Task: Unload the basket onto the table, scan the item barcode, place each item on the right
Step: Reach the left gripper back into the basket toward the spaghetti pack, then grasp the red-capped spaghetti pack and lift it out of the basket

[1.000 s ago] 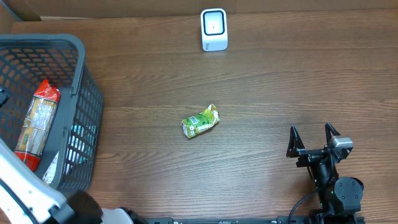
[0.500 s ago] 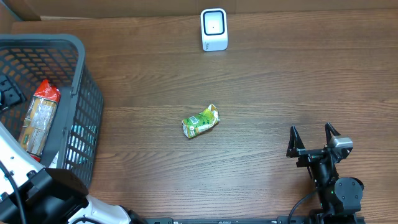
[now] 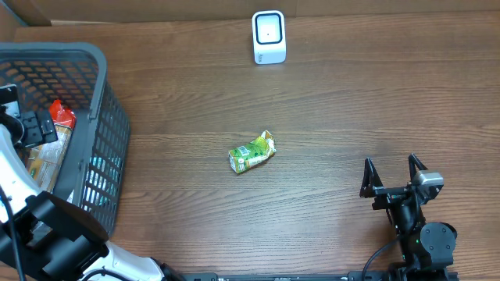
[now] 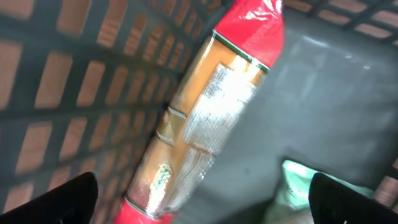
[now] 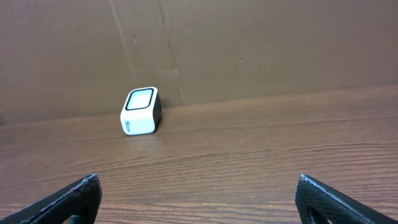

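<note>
Left end effector [image 4: 208, 200] wide open above red packet [image 4: 211, 112], right end effector [image 5: 205, 200] open, empty

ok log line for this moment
left gripper open above red packet in basket | right gripper open, empty | green pouch on table | scanner at far edge

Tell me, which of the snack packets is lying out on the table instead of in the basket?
The small crumpled green packet, out on the table; the long red-ended packet lies inside the grey basket.
</note>
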Robot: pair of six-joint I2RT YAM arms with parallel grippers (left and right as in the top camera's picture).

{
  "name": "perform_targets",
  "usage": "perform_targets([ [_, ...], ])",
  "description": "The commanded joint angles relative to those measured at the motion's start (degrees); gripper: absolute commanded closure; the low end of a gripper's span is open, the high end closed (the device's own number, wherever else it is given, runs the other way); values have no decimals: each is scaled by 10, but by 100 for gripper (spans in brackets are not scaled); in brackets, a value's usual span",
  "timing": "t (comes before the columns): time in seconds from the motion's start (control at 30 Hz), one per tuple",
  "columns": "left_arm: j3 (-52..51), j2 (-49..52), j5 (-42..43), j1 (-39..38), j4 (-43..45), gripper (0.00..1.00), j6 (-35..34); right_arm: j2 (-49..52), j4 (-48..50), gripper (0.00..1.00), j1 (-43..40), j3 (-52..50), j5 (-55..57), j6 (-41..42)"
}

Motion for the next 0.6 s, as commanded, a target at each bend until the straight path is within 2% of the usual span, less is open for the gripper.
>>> perform_targets([
  [0.0, -40, 6, -14, 3, 42, 0, 66, -7, 2, 0, 4, -6, 3, 2],
  [0.37, -148, 8, -12, 3, 190, 0, 179, -7, 2, 0, 4, -6, 3, 2],
  [0.57, -181, 16, -12, 3, 231, 0, 191, -7, 2, 0, 4, -6, 3, 2],
])
